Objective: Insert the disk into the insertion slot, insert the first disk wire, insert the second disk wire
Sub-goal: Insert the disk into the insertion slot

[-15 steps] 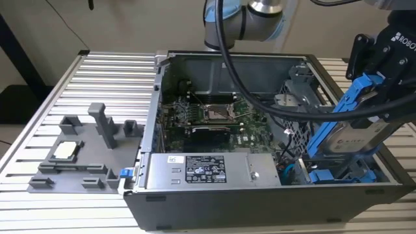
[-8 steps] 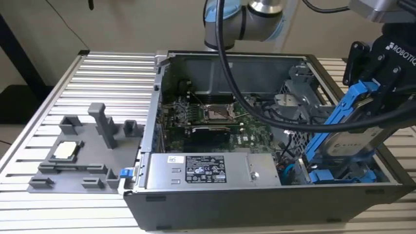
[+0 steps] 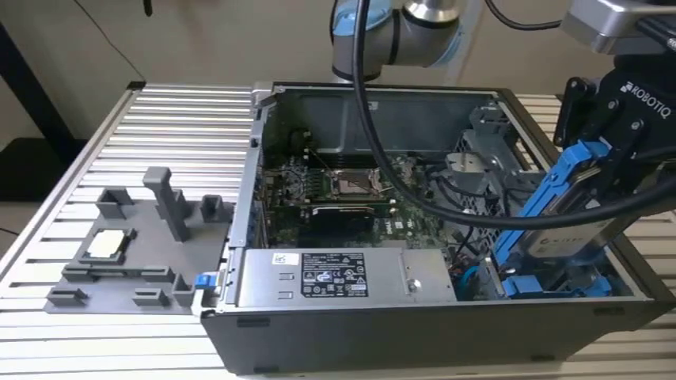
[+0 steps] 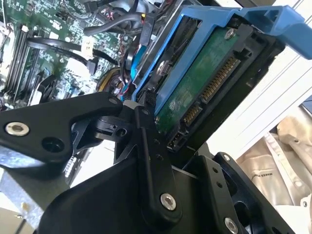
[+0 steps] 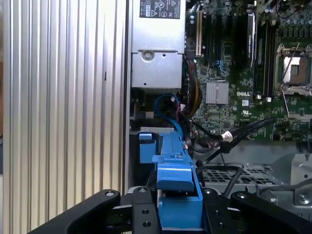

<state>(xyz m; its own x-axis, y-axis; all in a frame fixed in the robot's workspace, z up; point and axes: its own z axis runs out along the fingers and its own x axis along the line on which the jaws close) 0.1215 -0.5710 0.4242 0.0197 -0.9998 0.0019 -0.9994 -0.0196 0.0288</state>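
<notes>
My pincer [image 5: 178,214] clamps the disk [image 3: 565,229], tilted, low end in the case's [image 3: 423,332] corner at the exterior view's right; not seated yet, both wire steps left.

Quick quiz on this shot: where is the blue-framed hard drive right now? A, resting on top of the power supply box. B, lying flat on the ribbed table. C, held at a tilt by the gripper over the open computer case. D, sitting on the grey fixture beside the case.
C: in the exterior view the gripper is clamped on the upper end of the disk, which slants down toward the inside of the open computer case.
</notes>
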